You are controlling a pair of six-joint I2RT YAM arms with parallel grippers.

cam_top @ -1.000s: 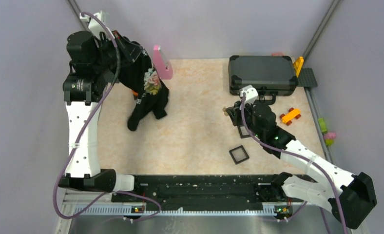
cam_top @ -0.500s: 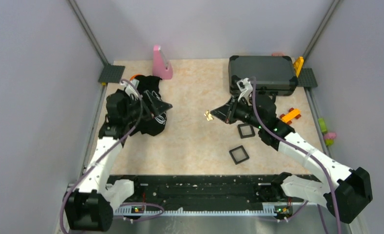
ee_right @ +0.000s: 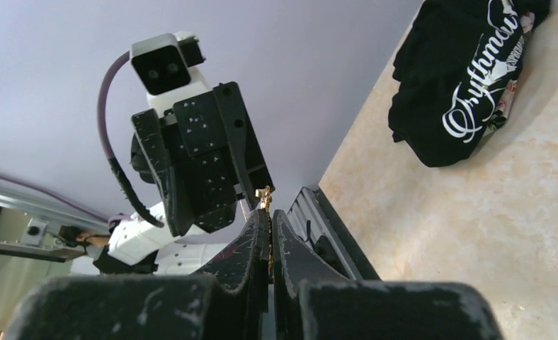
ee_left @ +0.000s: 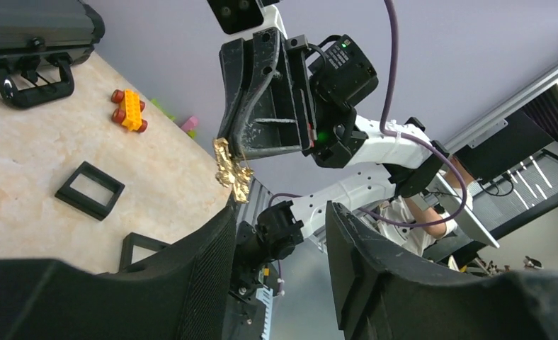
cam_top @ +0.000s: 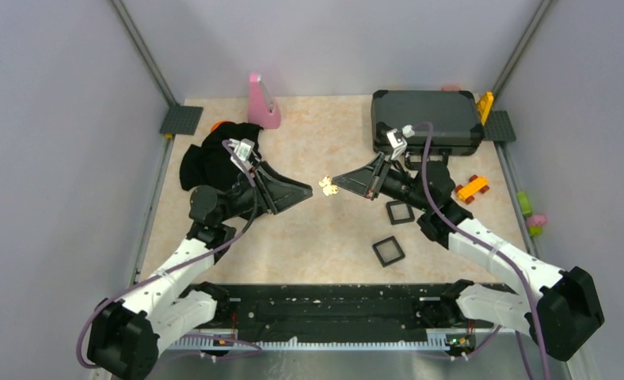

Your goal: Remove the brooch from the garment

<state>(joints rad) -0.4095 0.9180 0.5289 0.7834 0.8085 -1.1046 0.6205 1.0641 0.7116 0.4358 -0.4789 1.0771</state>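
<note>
While the right gripper (cam_top: 339,184) is clamped on the brooch (cam_top: 328,187) with only the very tips of its fingers, the small gold ornament hangs in mid-air over the middle of the worktop (cam_top: 317,237). It is clear of the garment (cam_top: 214,158), which lies bunched at the far left, well apart from both grippers. The left gripper (cam_top: 305,190) faces the right one tip to tip. Its jaws are apart with nothing between them, and it is near the brooch but, as far as I can tell, not touching it.

Risks, as I judge them:
- **Slip:** the hold covers just one edge of a tiny, irregular metal piece, so a jolt or quick wrist turn could let it slip and fall to the worktop.
- **Contact:** if I bring the left gripper closer, a finger could knock the brooch loose before it is gripped.
- **Recovery:** a dropped brooch may land by the black square frames (cam_top: 389,251) and would be awkward to pick up flat.

Writing: in the right wrist view the garment carries white script lettering across its front. I make out letters like "ythm", but the whole word is not legible. I see no brand or label on the dark hard case (cam_top: 426,117), but a label with small white print shows on the right arm's black motor.
</note>
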